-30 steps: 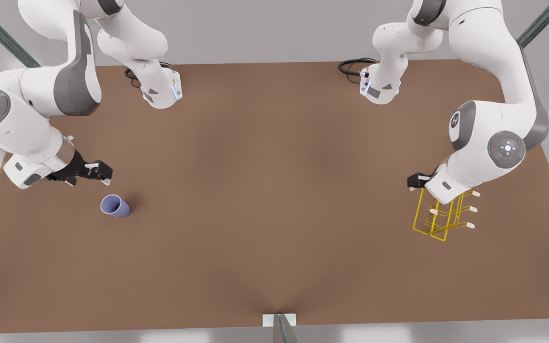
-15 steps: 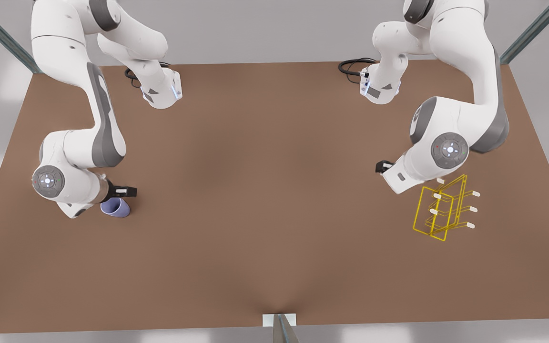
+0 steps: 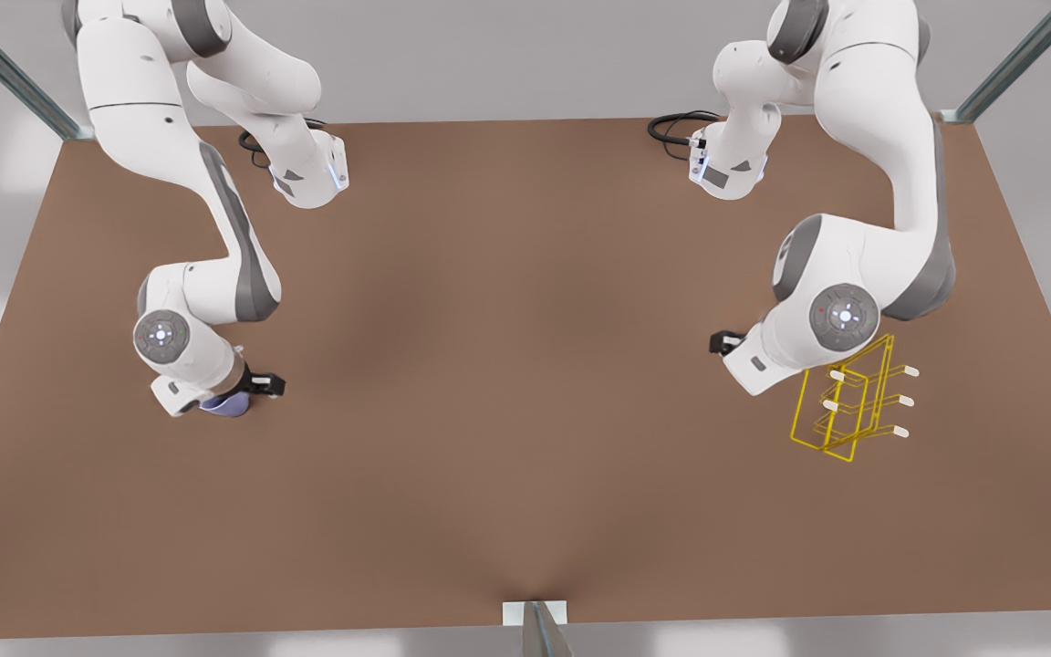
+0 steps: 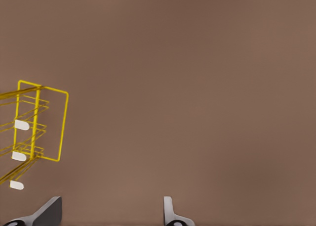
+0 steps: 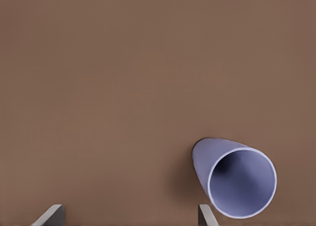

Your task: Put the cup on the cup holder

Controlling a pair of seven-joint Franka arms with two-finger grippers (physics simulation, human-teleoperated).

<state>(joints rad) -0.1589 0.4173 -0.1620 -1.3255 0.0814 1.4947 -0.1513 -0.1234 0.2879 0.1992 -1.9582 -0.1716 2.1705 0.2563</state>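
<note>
in the front view, taking the cup holder [image 3: 845, 406] as our landmark, the cup [image 3: 220, 405] sits far across the table [image 3: 507, 365] toward the front view's left, mostly hidden under the wrist of the arm there; only a sliver of its lavender wall shows. the right gripper [image 3: 263, 385] hangs right over the cup, and from here we cannot tell how far its fingers are spread. the left gripper [image 3: 724, 343] is just beside the holder, on the side facing the cup, and looks to be waiting. in the left wrist view the holder [image 4: 34, 129] stands upright on the table, its white-tipped pegs pointing away from the frame; the left gripper [image 4: 111, 212] has its fingertips well apart with nothing between them, only bare table. in the right wrist view the cup [image 5: 236, 180] stands upright, mouth up, and we can see down to its bottom: it is empty. the right gripper [image 5: 129, 215] is spread wide and holds nothing; the cup sits beside one fingertip, outside the gap and not centred in it. we judge the cup light, stiff and smooth, so it may slip or tip; a pinch across its tapered wall near the rim seems best. the wire holder looks light too and could shift if bumped.
</note>
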